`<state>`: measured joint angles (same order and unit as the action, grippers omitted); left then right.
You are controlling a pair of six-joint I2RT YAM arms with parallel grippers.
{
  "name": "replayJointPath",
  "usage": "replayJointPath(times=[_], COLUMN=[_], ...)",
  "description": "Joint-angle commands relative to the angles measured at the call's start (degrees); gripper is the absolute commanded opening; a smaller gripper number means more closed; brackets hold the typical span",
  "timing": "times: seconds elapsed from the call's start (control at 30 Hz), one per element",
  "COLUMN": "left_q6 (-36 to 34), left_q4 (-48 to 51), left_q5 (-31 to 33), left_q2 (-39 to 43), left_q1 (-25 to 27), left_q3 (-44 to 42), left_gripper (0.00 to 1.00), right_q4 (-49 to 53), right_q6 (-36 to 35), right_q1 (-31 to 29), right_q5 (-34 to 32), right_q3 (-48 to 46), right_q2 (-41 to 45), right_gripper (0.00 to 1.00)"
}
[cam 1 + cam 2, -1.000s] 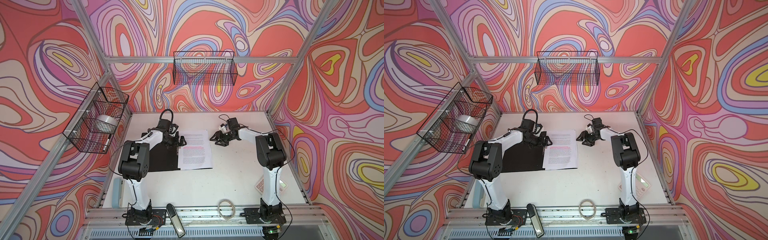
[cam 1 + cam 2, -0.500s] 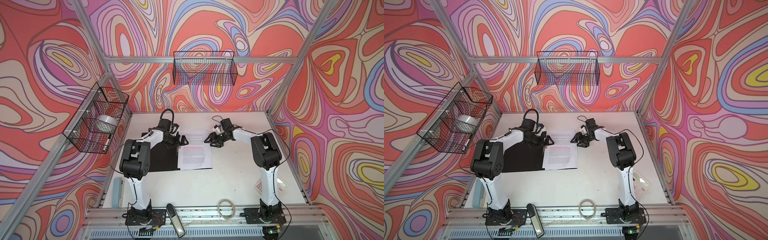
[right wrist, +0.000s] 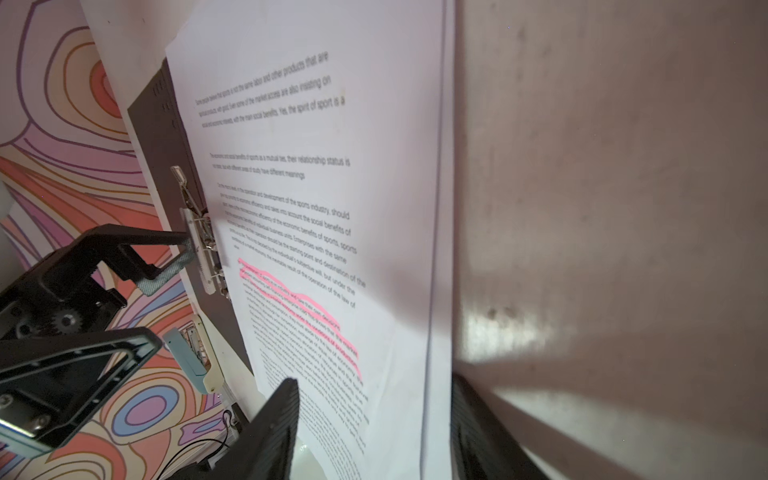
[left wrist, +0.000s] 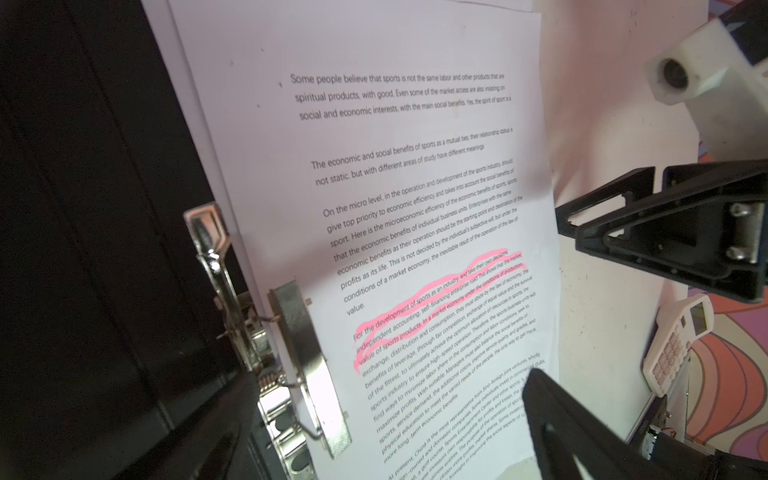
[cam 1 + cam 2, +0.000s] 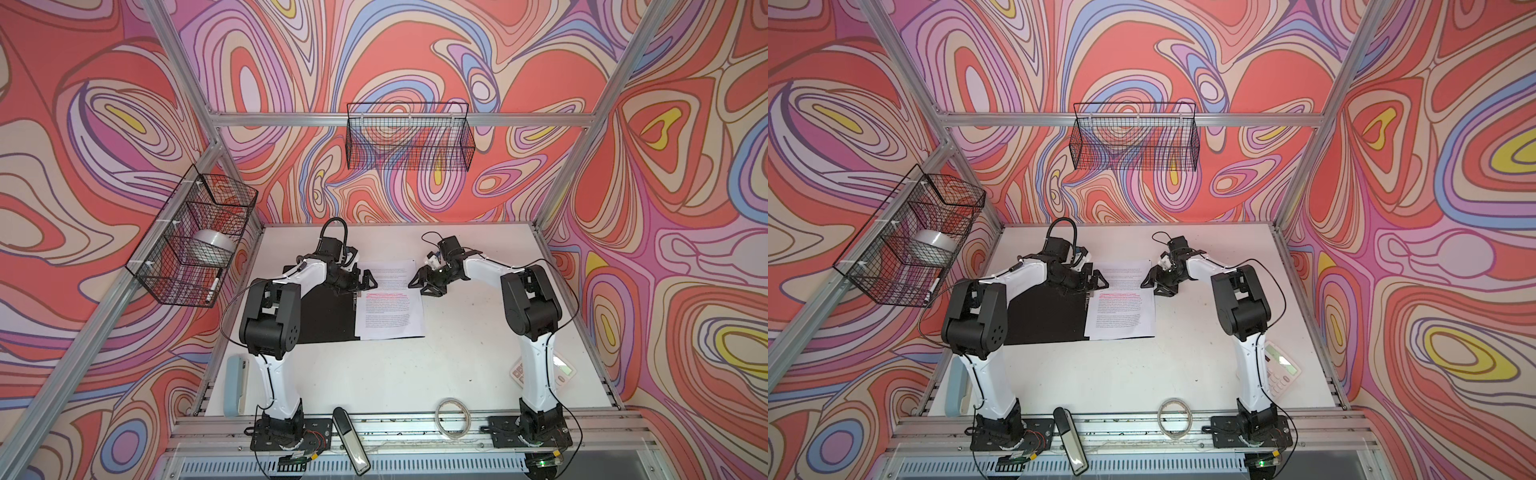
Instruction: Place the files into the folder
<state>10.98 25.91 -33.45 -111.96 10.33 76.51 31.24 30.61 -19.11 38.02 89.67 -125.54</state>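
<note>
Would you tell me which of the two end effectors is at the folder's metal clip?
The left end effector, jaws wide open beside the metal clip on the folder; the right end effector sits at the opposite edge of the files.

Left end effector [image 5: 368,281], right end effector [image 5: 418,286]: agape

Clip [image 4: 303,353] lines files' [image 4: 415,166] left edge; near table [image 5: 415,374] open.

The left arm [image 5: 272,320] and right arm [image 5: 532,307] match: white links, chunky black joints, thin black cables [image 5: 334,219] (one loops high), black triangular fingers [image 4: 615,199] with silver screws [image 4: 736,251].
</note>
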Motion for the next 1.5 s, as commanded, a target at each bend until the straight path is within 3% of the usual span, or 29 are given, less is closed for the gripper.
replayJointPath(times=[0.0,1.1,1.47], left_q6=[0.61,0.44,-0.99], left_q4=[1.83,3.26,6.04], left_q5=[-1.53,-2.99,-1.56], left_q2=[-0.25,1.52,7.52], left_q1=[-0.31,-0.31,-0.31], left_q3=[0.0,-2.02,-4.27], left_gripper=[1.0,1.0,1.0], right_q4=[5.98,15.28,16.19], right_q6=[-1.74,-3.61,-3.33], right_q1=[-1.1,-6.62,-7.27], right_q5=[-5.57,-11.56,-14.16], right_q3=[0.87,3.82,2.13], right_q2=[0.3,2.31,4.57], right_gripper=[0.61,0.62,0.62])
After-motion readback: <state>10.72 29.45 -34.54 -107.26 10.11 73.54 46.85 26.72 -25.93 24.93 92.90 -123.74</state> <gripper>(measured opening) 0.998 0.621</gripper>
